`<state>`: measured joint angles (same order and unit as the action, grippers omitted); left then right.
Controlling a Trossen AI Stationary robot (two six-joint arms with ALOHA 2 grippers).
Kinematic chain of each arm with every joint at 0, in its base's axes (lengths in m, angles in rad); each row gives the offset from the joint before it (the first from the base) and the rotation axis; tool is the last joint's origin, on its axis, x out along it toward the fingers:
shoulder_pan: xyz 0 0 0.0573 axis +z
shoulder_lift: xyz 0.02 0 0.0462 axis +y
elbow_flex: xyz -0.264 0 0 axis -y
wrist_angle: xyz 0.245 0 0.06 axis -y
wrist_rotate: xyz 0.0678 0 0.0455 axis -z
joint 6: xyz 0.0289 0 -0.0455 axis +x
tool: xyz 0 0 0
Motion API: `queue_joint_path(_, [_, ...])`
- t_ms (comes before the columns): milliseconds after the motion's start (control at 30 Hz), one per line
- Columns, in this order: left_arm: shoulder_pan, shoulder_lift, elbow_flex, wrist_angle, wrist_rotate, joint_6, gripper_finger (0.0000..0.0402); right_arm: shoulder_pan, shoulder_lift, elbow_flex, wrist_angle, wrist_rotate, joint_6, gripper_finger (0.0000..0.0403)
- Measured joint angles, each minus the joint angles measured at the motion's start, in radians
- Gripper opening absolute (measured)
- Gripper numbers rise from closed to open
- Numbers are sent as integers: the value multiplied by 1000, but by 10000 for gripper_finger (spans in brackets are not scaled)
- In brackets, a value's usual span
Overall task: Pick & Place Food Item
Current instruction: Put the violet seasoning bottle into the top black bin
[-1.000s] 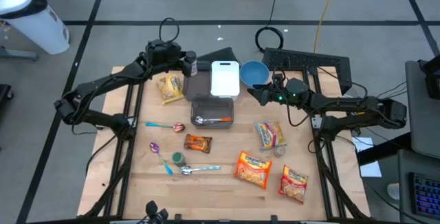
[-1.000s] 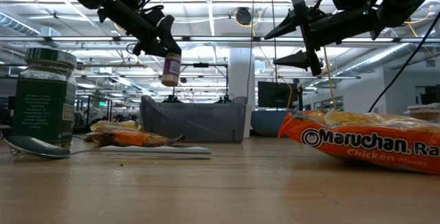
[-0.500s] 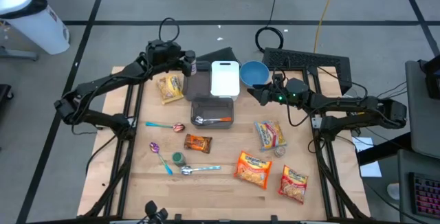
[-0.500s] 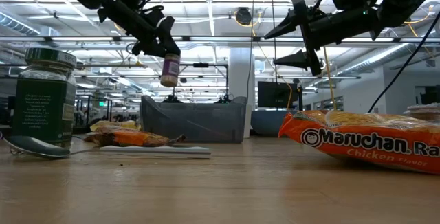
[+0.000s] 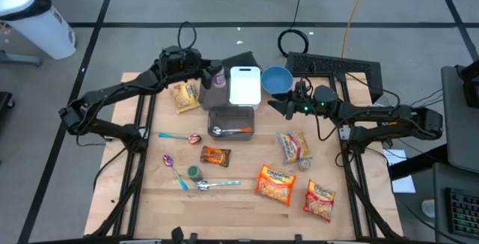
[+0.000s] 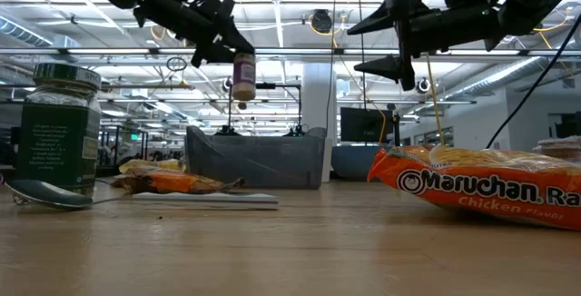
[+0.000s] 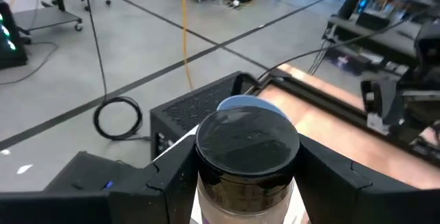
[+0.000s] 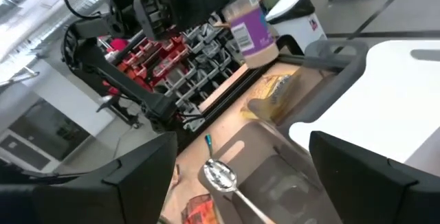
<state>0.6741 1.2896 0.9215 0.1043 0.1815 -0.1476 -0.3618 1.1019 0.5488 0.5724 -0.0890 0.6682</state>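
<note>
1. The left claw [image 5: 212,74] holds a small jar [image 5: 218,78] with a purple label, gripped just under its dark lid [image 7: 247,139].
2. The jar hangs upright in the air, well above the table [image 5: 239,199], as the low view shows [image 6: 243,76].
3. From above, the jar sits over the far left part of the table, just left of the white lid [image 5: 245,86] and just beyond the far left corner of the grey tray [image 5: 230,121].
4. The right claw [image 5: 278,105] is spread wide and holds nothing. It hovers above the table on the right of the tray, near the blue bowl [image 5: 277,79].
5. In the right wrist view the jar [image 8: 250,30] appears across the tray [image 8: 289,176], with the left claw [image 8: 206,7] clamped on its upper end.
6. The tray holds a spoon [image 5: 229,131] with an orange handle.
7. A snack bag [image 5: 185,96] lies on the table left of the tray.
8. Near side of the table: a green jar [image 5: 194,172], several spoons, a brown packet [image 5: 215,155] and three ramen packs, one of them orange [image 5: 275,183].
9. In the low view the green jar [image 6: 58,128] stands at the left and a ramen pack [image 6: 481,183] lies at the right.
</note>
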Motion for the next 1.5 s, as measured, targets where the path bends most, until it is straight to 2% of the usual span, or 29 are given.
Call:
queue_joint_path(300, [-26,10,0,-11,-212,64,209,0,0,0,3,14,-15,322])
queue_joint_path(533, [-21,123,-1,31,-245,20,209,0,0,0,2,11,-8,322])
queue_joint_path(767, [-20,222,-1,120,-371,-14,209,0,0,0,-1,10,20,322])
queue_joint_path(1167, [-20,365,-1,234,-393,-65,209,-10,0,0,-72,10,27,322])
queue_joint_path(1500, [-19,433,0,316,-420,-75,209,-43,0,0,-94,9,27,322])
